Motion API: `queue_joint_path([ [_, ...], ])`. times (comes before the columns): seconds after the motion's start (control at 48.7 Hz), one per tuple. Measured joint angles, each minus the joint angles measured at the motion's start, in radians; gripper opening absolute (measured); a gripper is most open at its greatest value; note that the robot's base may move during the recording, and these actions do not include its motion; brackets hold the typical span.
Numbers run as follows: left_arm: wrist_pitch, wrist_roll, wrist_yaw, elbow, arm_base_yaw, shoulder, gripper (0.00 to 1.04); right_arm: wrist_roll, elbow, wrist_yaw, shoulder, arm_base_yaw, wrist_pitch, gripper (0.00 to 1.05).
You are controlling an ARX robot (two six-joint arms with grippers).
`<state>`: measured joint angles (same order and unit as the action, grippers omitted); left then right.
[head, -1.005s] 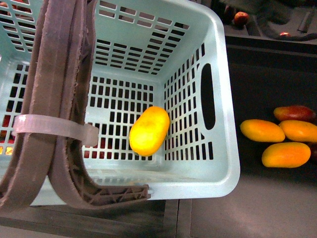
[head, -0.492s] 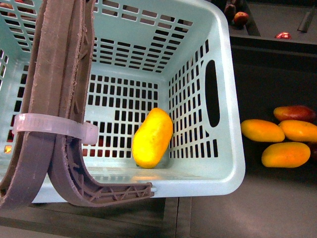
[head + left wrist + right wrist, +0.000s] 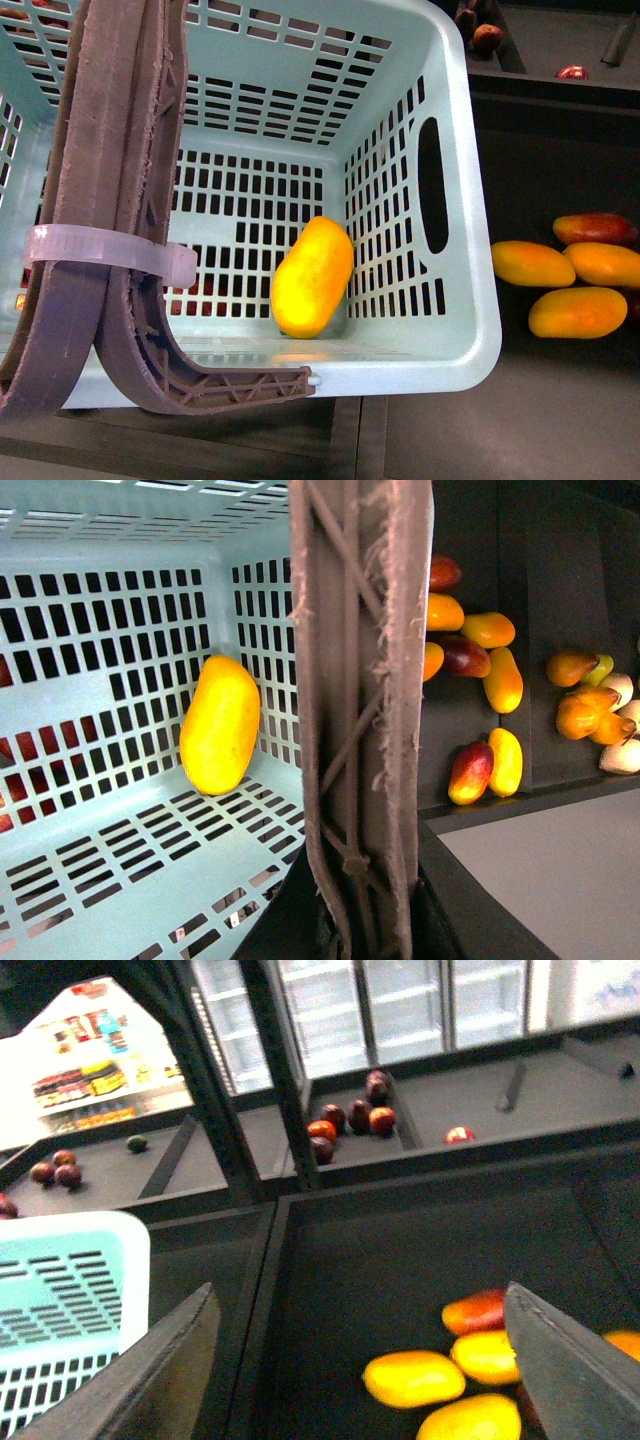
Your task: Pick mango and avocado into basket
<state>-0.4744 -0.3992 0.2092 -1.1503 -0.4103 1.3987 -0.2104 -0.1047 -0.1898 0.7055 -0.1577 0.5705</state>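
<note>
The light teal basket [image 3: 470,300] fills the left of the front view, its brown-grey handles [image 3: 110,200] raised and bound by a white zip tie [image 3: 110,255]. A yellow mango [image 3: 312,277] lies on its slotted floor against the right wall; it also shows in the left wrist view [image 3: 220,723]. My left gripper [image 3: 350,930] is shut on the basket's handles [image 3: 360,680]. My right gripper [image 3: 370,1360] is open and empty above the dark bin, over more mangoes [image 3: 412,1378]. An avocado is in view in a far bin.
Loose yellow-orange and red-blushed mangoes [image 3: 580,280] lie in the dark bin right of the basket. Further bins behind hold dark red fruit [image 3: 350,1120]. The left wrist view shows more mangoes and pear-like fruit [image 3: 590,695]. The small dark green avocado sits in a far bin.
The basket has shifted a little to the right and nearer in the front view. The mango inside has rolled to stand more upright against the right wall.
</note>
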Motion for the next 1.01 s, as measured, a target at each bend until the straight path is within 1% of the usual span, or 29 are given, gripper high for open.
queue_joint_path([
  [0.021, 0.000, 0.000, 0.000, 0.000, 0.000, 0.000, 0.10, 0.050, 0.010, 0.034, -0.014, 0.011, 0.008, 0.79],
  [0.082, 0.000, 0.002, -0.001, 0.000, 0.000, 0.000, 0.10, 0.120, 0.025, 0.066, -0.047, 0.027, -0.001, 0.68],
  [0.164, 0.000, 0.002, -0.001, 0.000, 0.000, 0.000, 0.10, 0.158, 0.037, 0.080, -0.080, 0.041, -0.021, 0.57],
  [0.205, 0.000, 0.002, -0.001, 0.000, 0.000, 0.000, 0.10, 0.172, 0.043, 0.085, -0.102, 0.050, -0.037, 0.50],
  [0.226, 0.000, 0.002, -0.001, 0.000, 0.000, 0.000, 0.10, 0.173, 0.045, 0.090, -0.108, 0.054, -0.041, 0.49],
  [0.246, 0.000, 0.002, -0.001, 0.000, 0.000, 0.000, 0.10, 0.181, 0.048, 0.111, -0.119, 0.070, -0.050, 0.45],
  [0.267, 0.000, 0.002, -0.001, 0.000, 0.000, 0.000, 0.10, 0.186, 0.053, 0.157, -0.137, 0.099, -0.064, 0.40],
  [0.287, 0.000, 0.002, -0.001, 0.000, 0.000, 0.000, 0.10, 0.188, 0.055, 0.167, -0.143, 0.108, -0.069, 0.38],
  [0.308, 0.000, 0.002, -0.001, 0.000, 0.000, 0.000, 0.10, 0.192, 0.058, 0.179, -0.159, 0.128, -0.080, 0.32],
  [0.349, 0.000, 0.002, -0.001, 0.000, 0.000, 0.000, 0.10, 0.196, 0.063, 0.181, -0.184, 0.148, -0.098, 0.24],
  [0.39, 0.000, 0.002, -0.001, 0.000, 0.000, 0.000, 0.10, 0.198, 0.077, 0.181, -0.190, 0.153, -0.082, 0.17],
  [0.41, 0.000, 0.002, -0.001, 0.000, 0.000, 0.000, 0.10, 0.198, 0.081, 0.182, -0.192, 0.154, -0.076, 0.15],
  [0.492, 0.000, 0.002, 0.000, 0.000, 0.000, 0.000, 0.10, 0.204, 0.100, 0.186, -0.219, 0.154, -0.090, 0.01],
  [0.739, 0.000, 0.001, 0.000, 0.000, 0.000, 0.000, 0.10, 0.206, 0.100, 0.186, -0.319, 0.155, -0.182, 0.02],
  [0.759, 0.000, 0.002, 0.000, 0.000, 0.000, 0.000, 0.10, 0.208, 0.100, 0.186, -0.327, 0.155, -0.189, 0.04],
  [0.944, 0.000, 0.002, 0.000, 0.000, 0.000, 0.000, 0.10, 0.207, 0.100, 0.188, -0.339, 0.155, -0.195, 0.37],
  [0.964, 0.000, 0.002, -0.001, 0.000, 0.000, 0.000, 0.10, 0.207, 0.100, 0.188, -0.339, 0.155, -0.195, 0.39],
  [1.005, 0.000, 0.002, -0.001, 0.000, 0.000, 0.000, 0.10, 0.207, 0.100, 0.188, -0.339, 0.155, -0.195, 0.46],
])
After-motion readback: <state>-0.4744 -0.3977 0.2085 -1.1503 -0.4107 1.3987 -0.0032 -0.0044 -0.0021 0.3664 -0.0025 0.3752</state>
